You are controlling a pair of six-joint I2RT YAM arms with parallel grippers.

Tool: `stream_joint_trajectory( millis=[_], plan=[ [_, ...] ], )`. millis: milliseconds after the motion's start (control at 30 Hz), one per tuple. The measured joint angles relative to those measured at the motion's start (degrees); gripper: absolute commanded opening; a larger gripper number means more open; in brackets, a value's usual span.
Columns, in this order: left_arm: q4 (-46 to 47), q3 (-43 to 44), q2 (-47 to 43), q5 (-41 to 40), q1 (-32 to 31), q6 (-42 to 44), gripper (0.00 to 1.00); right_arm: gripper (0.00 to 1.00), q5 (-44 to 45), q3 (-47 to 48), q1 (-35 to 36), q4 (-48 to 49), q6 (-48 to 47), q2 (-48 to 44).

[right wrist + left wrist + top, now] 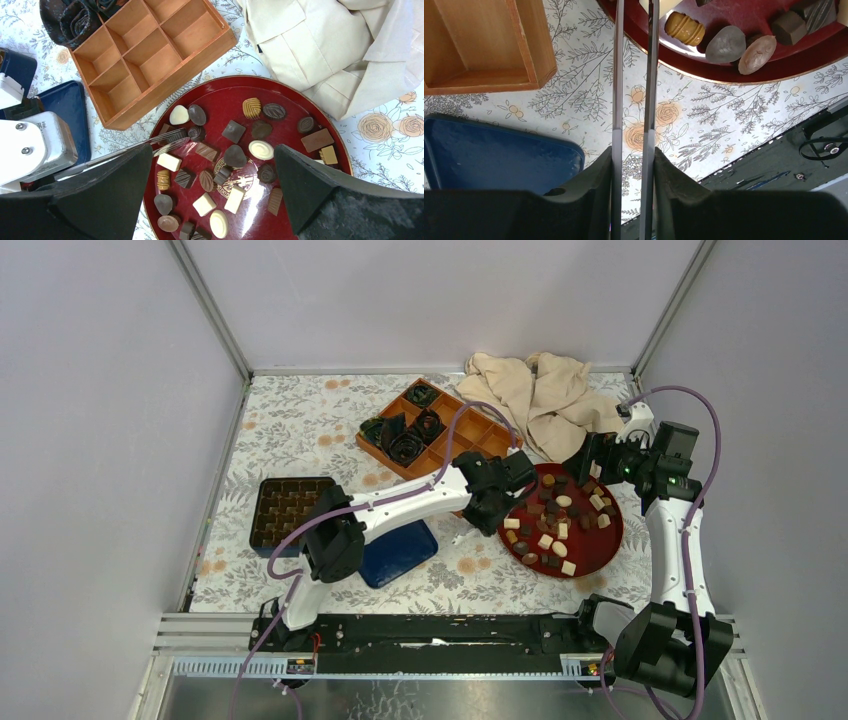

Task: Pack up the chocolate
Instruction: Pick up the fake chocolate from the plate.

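The chocolate [555, 525] [234, 156] lies as several dark, mid-brown and cream pieces on a round red plate [600, 560] [210, 82]. My left gripper [495, 495] [633, 150] is at the plate's left rim, shut on thin metal tweezers [617, 75]. The tweezers [130, 150] slant onto the plate, their tips beside a dark ridged piece [172, 134]. Whether they pinch anything is unclear. My right gripper [600, 455] [212, 147] hangs open over the plate with nothing between its fingers.
A wooden compartment box [440, 425] [150, 50] stands behind the plate, with dark rolled-up ties or belts in its left cells. A blue lid [400, 555] [489, 155] lies under the left arm. A dark moulded tray [285, 510] sits left, a beige cloth [540, 395] behind.
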Motion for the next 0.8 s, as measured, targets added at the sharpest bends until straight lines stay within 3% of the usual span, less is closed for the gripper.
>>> stream_joint_trajectory(
  millis=[367, 600, 800],
  plan=[
    [2.25, -2.23, -2.97, 2.40, 0.31, -0.07, 0.00, 1.00, -0.02, 0.00, 0.00, 0.00, 0.00, -0.33],
    [10.10, -14.51, -16.20, 7.89, 1.68, -2.34, 0.00, 1.00, -0.07, 0.00, 0.00, 0.00, 0.00, -1.36],
    [16.11, -29.94, -29.55, 8.57, 3.93, -5.60, 0.00, 1.00, -1.99, 0.00, 0.00, 0.07, 0.02, -2.54]
  ],
)
